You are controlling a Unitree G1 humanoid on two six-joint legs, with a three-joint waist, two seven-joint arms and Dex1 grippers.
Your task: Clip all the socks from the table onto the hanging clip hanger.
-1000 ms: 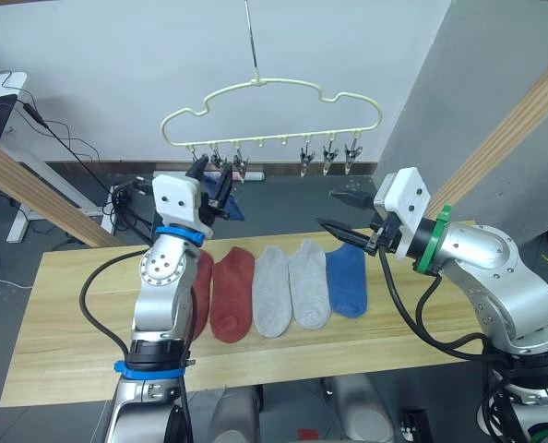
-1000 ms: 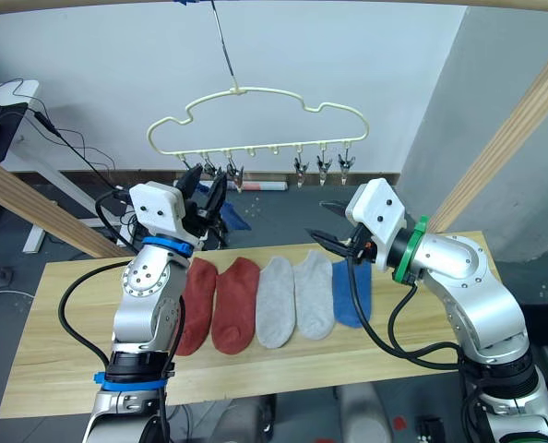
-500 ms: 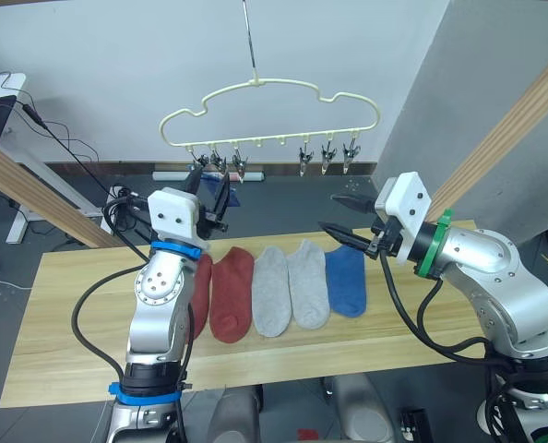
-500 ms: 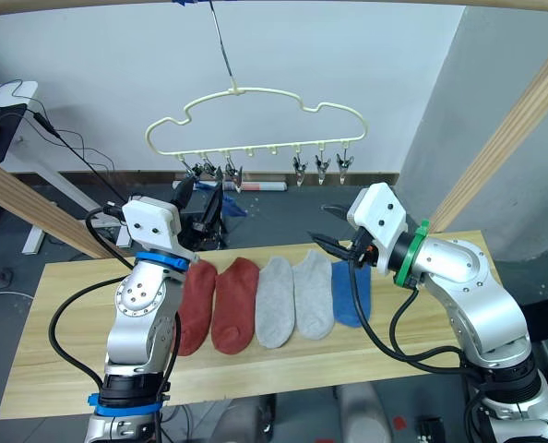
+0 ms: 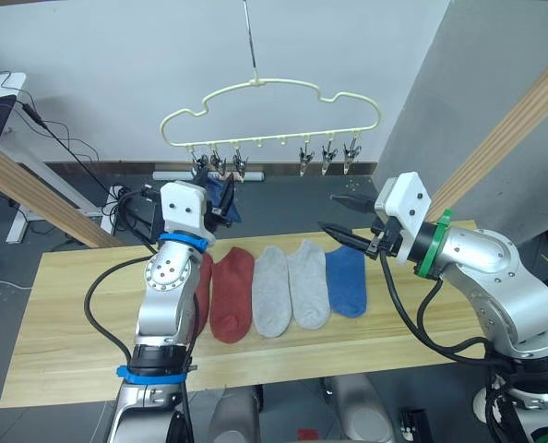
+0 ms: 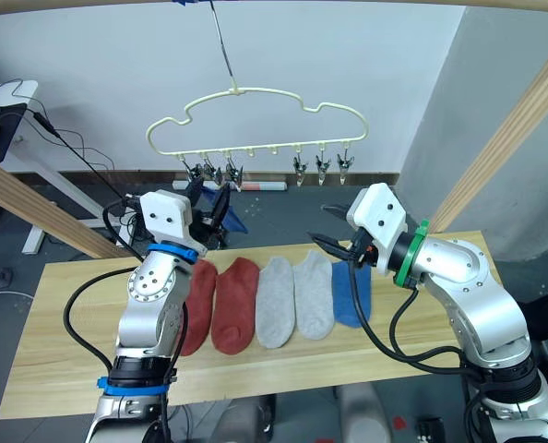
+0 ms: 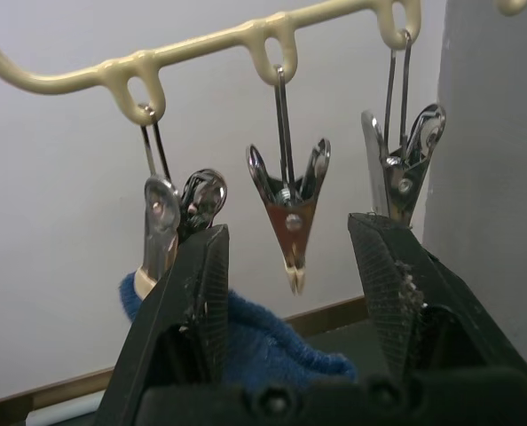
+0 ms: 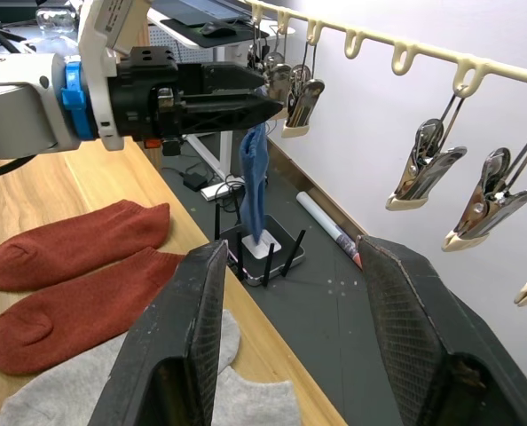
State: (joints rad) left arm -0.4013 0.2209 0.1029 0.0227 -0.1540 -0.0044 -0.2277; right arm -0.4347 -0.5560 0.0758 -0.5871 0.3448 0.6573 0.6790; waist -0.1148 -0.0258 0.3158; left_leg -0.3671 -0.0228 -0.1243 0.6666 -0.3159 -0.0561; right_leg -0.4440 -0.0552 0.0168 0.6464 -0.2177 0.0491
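Looks like we've let go — the left gripper [image 7: 286,266] has its jaws part open and has backed off a touch, leaving one blue sock [image 8: 254,182] hanging from the hanger [image 5: 272,101]'s leftmost clip [image 7: 160,222]. One down. Right gripper [image 5: 341,214] hovers over the bench [image 5: 71,305]'s far edge, jaws part open, empty. On the bench: two red socks [image 5: 230,293], two grey [image 5: 291,288], one blue [image 5: 347,281] — five left.

Left end of the table [image 5: 62,305] is bare, so I've got room there. Up top, the clip hanger [image 5: 283,101] has free clips [image 5: 327,159] on its right; a blue sock [image 8: 253,177] crowds the left ones.
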